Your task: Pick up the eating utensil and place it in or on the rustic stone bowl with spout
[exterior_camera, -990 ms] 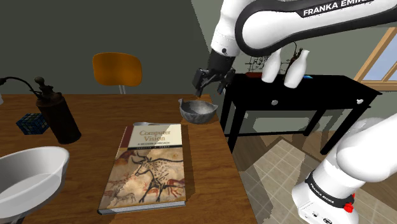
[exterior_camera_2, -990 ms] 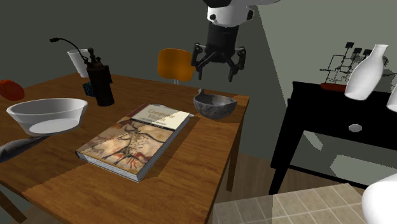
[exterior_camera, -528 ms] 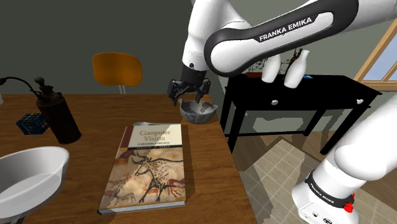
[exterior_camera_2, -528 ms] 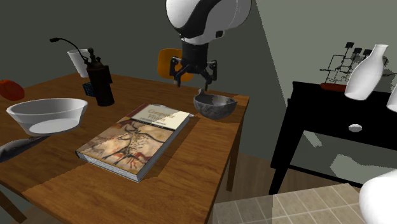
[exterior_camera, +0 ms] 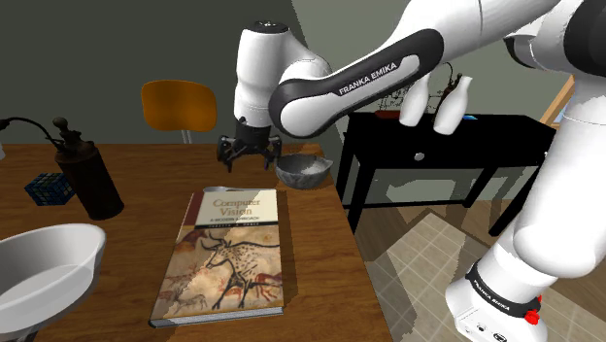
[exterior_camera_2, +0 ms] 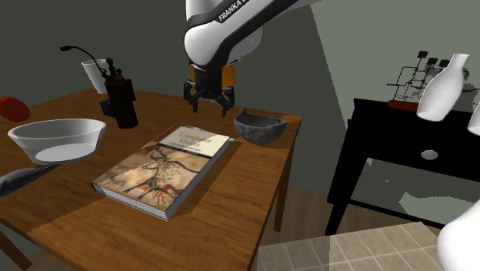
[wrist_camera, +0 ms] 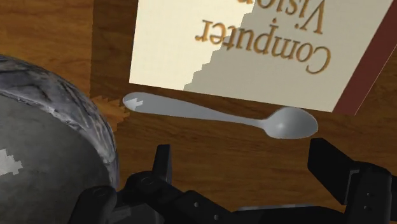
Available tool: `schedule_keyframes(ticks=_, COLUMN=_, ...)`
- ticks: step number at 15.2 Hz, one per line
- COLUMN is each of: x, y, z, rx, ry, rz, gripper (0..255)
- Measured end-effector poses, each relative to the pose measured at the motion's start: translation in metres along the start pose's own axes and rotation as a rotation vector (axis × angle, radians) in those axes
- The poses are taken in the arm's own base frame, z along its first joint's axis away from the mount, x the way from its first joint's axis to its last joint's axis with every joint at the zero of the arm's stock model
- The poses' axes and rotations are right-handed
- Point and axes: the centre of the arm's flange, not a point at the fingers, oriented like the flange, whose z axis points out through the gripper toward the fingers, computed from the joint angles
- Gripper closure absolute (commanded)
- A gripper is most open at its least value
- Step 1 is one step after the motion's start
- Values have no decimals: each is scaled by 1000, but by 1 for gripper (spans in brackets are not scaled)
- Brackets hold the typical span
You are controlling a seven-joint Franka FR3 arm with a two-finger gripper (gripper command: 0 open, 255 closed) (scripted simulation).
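The gripper (wrist_camera: pixel 245 191) is hovering low over the table (exterior_camera: pixel 146 163) with its two fingers (wrist_camera: pixel 162 164) standing wide apart and holding nothing. The grey spoon (wrist_camera: pixel 216 114) is lying flat on the wood just beyond the fingertips, in the narrow strip between the book's (wrist_camera: pixel 254 51) title end and the grey stone bowl (wrist_camera: pixel 51 140).

The spoon's long axis is running nearly parallel to the line from one finger to the other. Its handle tip is pointing at the stone bowl and almost touching it, while its scoop end is lying out toward the other finger. As I judge it, the fingers are not yet lined up to close across the handle — the hand is probably needing a turn of the wrist before dropping.

The book's edge is sitting just beside the spoon along its whole length, so a finger coming down on that side is risking a knock against the cover.

In the shoulder view the gripper (exterior_camera: pixel 250 153) is hanging between the book (exterior_camera: pixel 231 253) and the stone bowl (exterior_camera: pixel 303 171) — a short carry. The dark bottle (exterior_camera: pixel 87 180) and the white bowl (exterior_camera: pixel 44 267) are standing well apart from it.
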Motion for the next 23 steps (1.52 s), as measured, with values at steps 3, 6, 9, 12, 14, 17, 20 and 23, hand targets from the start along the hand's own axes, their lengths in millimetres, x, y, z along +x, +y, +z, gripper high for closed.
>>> schedule_keyframes(ticks=3, x=11, y=-31, z=21, rx=-1, ry=9, rz=33, gripper=0)
schedule_keyframes(ticks=6, x=23, y=-61, z=45, rx=-1, ry=19, rz=68, gripper=0)
schedule_keyframes(ticks=9, x=31, y=-77, z=67, rx=-3, ry=25, rz=87, gripper=0)
schedule_keyframes(ticks=12, x=33, y=-78, z=84, rx=-3, ry=26, rz=90, gripper=0)
schedule_keyframes(ticks=14, x=33, y=-78, z=95, rx=-4, ry=27, rz=90, gripper=0)
schedule_keyframes(ticks=17, x=33, y=-77, z=102, rx=-4, ry=27, rz=90, gripper=0)
schedule_keyframes(ticks=20, x=33, y=-78, z=102, rx=-3, ry=27, rz=90, gripper=0)
schedule_keyframes(ticks=23, x=33, y=-78, z=102, rx=-3, ry=27, rz=90, gripper=255)
